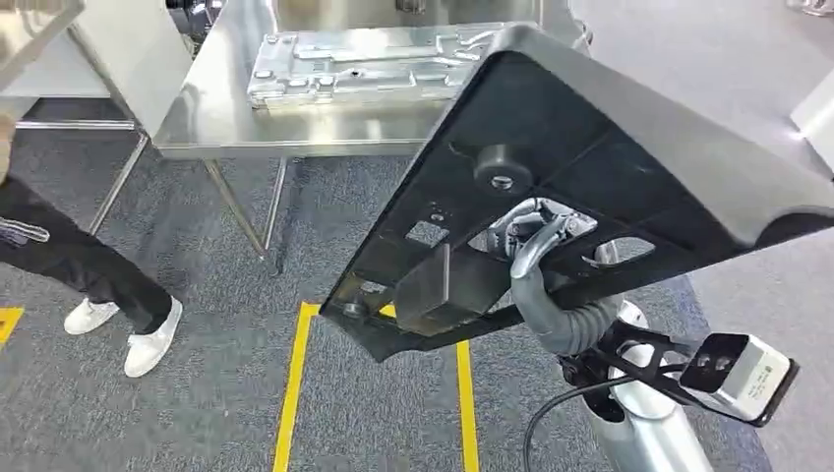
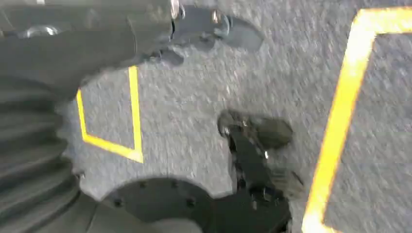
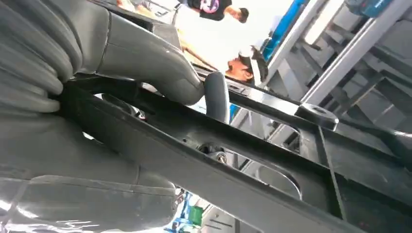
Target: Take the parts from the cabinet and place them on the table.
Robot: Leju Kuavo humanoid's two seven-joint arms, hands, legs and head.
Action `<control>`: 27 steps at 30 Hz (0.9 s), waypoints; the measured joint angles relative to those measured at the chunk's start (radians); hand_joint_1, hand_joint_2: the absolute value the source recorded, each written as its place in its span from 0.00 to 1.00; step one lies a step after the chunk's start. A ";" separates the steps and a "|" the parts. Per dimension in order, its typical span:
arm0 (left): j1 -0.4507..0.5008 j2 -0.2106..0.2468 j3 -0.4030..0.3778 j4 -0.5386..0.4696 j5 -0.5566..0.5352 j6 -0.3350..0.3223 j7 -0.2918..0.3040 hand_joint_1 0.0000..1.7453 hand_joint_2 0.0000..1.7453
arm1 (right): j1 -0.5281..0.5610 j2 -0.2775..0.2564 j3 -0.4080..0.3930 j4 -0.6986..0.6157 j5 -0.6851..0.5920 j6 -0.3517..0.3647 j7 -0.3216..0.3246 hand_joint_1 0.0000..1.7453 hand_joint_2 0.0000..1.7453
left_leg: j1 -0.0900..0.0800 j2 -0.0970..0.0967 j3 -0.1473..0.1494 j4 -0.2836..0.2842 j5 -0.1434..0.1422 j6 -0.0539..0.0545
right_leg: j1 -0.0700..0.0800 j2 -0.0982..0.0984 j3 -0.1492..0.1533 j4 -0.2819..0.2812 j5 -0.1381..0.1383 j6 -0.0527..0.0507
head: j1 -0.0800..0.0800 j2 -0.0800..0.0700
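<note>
A: What does the right hand have?

B: It holds a large black plastic panel, raised and tilted in front of the robot in the head view. The fingers show through a cutout in the panel's ribbed underside, and in the right wrist view the grey thumb lies along one face of the panel's edge with the rest of the hand on the other face.

A: And where is that panel relative to the table?

B: Its far edge overlaps the near right part of the steel table in the head view, but the panel is up in the air, not resting on it. A flat silver metal part already lies on the table.

A: The left hand?

B: Its wrist view is blurred and looks down at grey carpet with yellow tape lines. Whether its fingers are spread or curled cannot be told.

A: Anything else around?

B: A person's dark trouser leg and white shoes stand on the carpet left of the table.
</note>
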 joint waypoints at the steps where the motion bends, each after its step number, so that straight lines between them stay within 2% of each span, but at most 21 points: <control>1: 0.000 0.000 0.000 0.000 0.000 0.000 0.000 0.00 1.00 | 0.001 0.001 0.000 0.000 0.000 0.000 0.000 1.00 1.00 | 0.002 0.000 -0.053 0.091 -0.036 -0.003 | 0.001 0.000 0.006 0.000 -0.007 -0.002 | 0.001 0.000; 2: 0.001 0.000 0.000 0.000 0.000 0.000 0.000 0.00 1.00 | 0.002 0.001 0.000 0.000 0.000 0.000 0.000 1.00 1.00 | 0.004 0.000 -0.105 0.174 -0.062 -0.006 | 0.002 0.000 0.011 0.000 -0.013 -0.003 | 0.001 0.000; 3: 0.004 0.000 0.000 0.000 0.000 0.000 0.000 0.00 1.00 | 0.003 0.001 0.000 0.001 0.000 0.000 0.000 1.00 1.00 | 0.004 0.000 -0.147 0.231 -0.067 -0.007 | 0.003 0.001 0.018 0.001 -0.020 -0.003 | 0.001 0.000; 4: 0.007 0.000 0.000 0.000 0.000 0.000 0.000 0.00 1.00 | 0.005 0.001 0.001 0.001 0.000 0.000 0.000 1.00 1.00 | 0.004 0.000 -0.169 0.239 -0.045 -0.007 | 0.003 0.003 0.028 0.001 -0.027 -0.002 | 0.001 0.000; 5: 0.008 0.000 0.000 0.000 0.000 0.000 0.000 0.00 1.00 | 0.006 0.001 0.001 0.001 0.000 0.000 0.000 1.00 1.00 | 0.004 0.000 -0.164 0.195 0.004 -0.005 | 0.003 0.005 0.040 0.001 -0.036 -0.001 | 0.000 0.000; 7: 0.008 0.000 0.000 0.000 -0.001 0.000 0.000 0.00 1.00 | 0.006 0.001 0.001 0.001 0.001 0.000 0.000 1.00 1.00 | 0.003 0.000 -0.100 0.011 0.130 0.004 | 0.004 0.006 0.071 0.000 -0.057 0.004 | 0.000 0.000; 8: 0.010 0.001 0.000 0.000 -0.002 0.000 0.000 0.00 1.00 | 0.006 0.001 0.001 0.001 0.004 -0.002 0.000 1.00 1.00 | 0.002 0.000 -0.081 -0.058 0.159 0.012 | 0.004 0.005 0.076 -0.002 -0.066 0.007 | 0.002 0.000; 9: 0.008 0.002 0.000 0.000 -0.002 0.000 0.000 0.00 1.00 | 0.006 0.001 0.001 0.001 0.008 -0.002 0.000 1.00 1.00 | -0.006 0.000 -0.069 -0.069 0.143 0.017 | 0.011 0.006 0.075 0.002 -0.071 0.015 | 0.002 0.000; 11: 0.009 0.001 0.000 0.000 -0.006 0.000 0.000 0.00 1.00 | 0.009 0.003 0.002 0.000 0.012 -0.003 0.002 1.00 1.00 | -0.006 -0.001 -0.072 -0.077 0.137 0.027 | 0.007 0.009 0.080 -0.001 -0.069 0.026 | 0.001 0.000; 13: 0.010 0.001 0.000 0.000 -0.006 0.002 0.002 0.00 1.00 | 0.009 0.003 0.002 0.000 0.013 -0.003 0.002 1.00 1.00 | -0.001 -0.003 -0.055 -0.085 0.133 0.040 | 0.008 0.009 0.081 0.009 -0.071 0.037 | 0.000 0.000; 14: 0.010 0.001 0.000 0.000 -0.006 0.003 0.002 0.00 1.00 | 0.009 0.004 0.003 0.000 0.013 -0.003 0.002 1.00 1.00 | 0.001 -0.003 -0.045 -0.090 0.130 0.045 | 0.004 0.007 0.074 0.034 -0.081 0.040 | 0.004 0.000; 15: 0.009 0.001 0.000 0.000 -0.004 0.005 0.003 0.00 1.00 | 0.006 0.004 0.004 0.000 0.013 -0.002 0.002 1.00 1.00 | 0.002 -0.003 -0.039 -0.090 0.125 0.050 | 0.005 0.006 0.045 0.084 -0.103 0.044 | 0.008 0.000; 17: 0.005 0.001 0.000 0.000 0.000 0.010 0.003 0.00 1.00 | 0.008 0.004 0.006 0.003 0.012 -0.001 0.002 1.00 1.00 | 0.001 -0.003 -0.030 -0.090 0.115 0.054 | 0.000 0.005 -0.061 0.249 -0.169 0.053 | 0.006 0.000; 18: 0.006 0.001 0.001 0.000 0.000 0.012 0.003 0.00 1.00 | 0.009 0.004 0.007 0.005 0.012 0.000 0.003 1.00 1.00 | 0.001 -0.003 -0.025 -0.090 0.109 0.053 | 0.000 0.005 -0.110 0.313 -0.186 0.057 | 0.007 0.000; 19: 0.008 0.001 0.001 0.000 0.000 0.012 0.003 0.00 1.00 | 0.009 0.004 0.009 0.009 0.011 0.000 0.005 1.00 1.00 | 0.001 -0.003 -0.017 -0.090 0.103 0.052 | -0.001 0.005 -0.137 0.330 -0.173 0.059 | 0.007 0.000; 20: 0.009 0.001 0.001 0.000 0.000 0.012 0.003 0.00 1.00 | 0.009 0.004 0.011 0.011 0.010 0.000 0.006 1.00 1.00 | 0.001 -0.003 -0.007 -0.090 0.096 0.050 | -0.002 0.004 -0.137 0.298 -0.134 0.057 | 0.006 0.000; 23: 0.008 0.000 0.001 0.000 0.000 0.012 0.003 0.00 1.00 | 0.005 0.004 0.013 0.012 0.010 0.000 0.006 1.00 1.00 | 0.001 -0.004 0.029 -0.090 0.069 0.041 | -0.001 0.002 -0.049 0.034 0.046 0.043 | 0.007 0.000; 24: 0.007 -0.002 0.001 0.000 0.000 0.012 0.003 0.00 1.00 | 0.005 0.004 0.013 0.013 0.009 0.000 0.007 1.00 1.00 | 0.000 -0.005 0.034 -0.090 0.064 0.035 | 0.009 -0.001 -0.048 0.030 0.005 0.038 | 0.003 0.000; 25: 0.005 -0.002 0.001 0.000 0.000 0.012 0.003 0.00 1.00 | 0.003 0.004 0.014 0.014 0.008 0.000 0.008 1.00 1.00 | 0.000 -0.005 0.030 -0.092 0.060 0.027 | 0.011 -0.001 -0.048 0.027 -0.010 0.029 | 0.004 0.000; 26: 0.005 -0.001 0.001 0.000 0.000 0.012 0.003 0.00 1.00 | 0.003 0.003 0.014 0.014 0.007 0.000 0.009 1.00 1.00 | 0.000 -0.003 0.031 -0.096 0.056 0.021 | 0.012 -0.001 -0.046 0.021 0.015 0.023 | 0.004 0.000; 27: 0.006 -0.002 0.002 0.000 0.000 0.012 0.003 0.00 1.00 | 0.004 0.003 0.014 0.014 0.006 0.000 0.011 1.00 1.00 | -0.002 -0.003 0.039 -0.084 0.062 0.016 | 0.009 -0.001 -0.045 0.019 0.015 0.018 | 0.002 0.000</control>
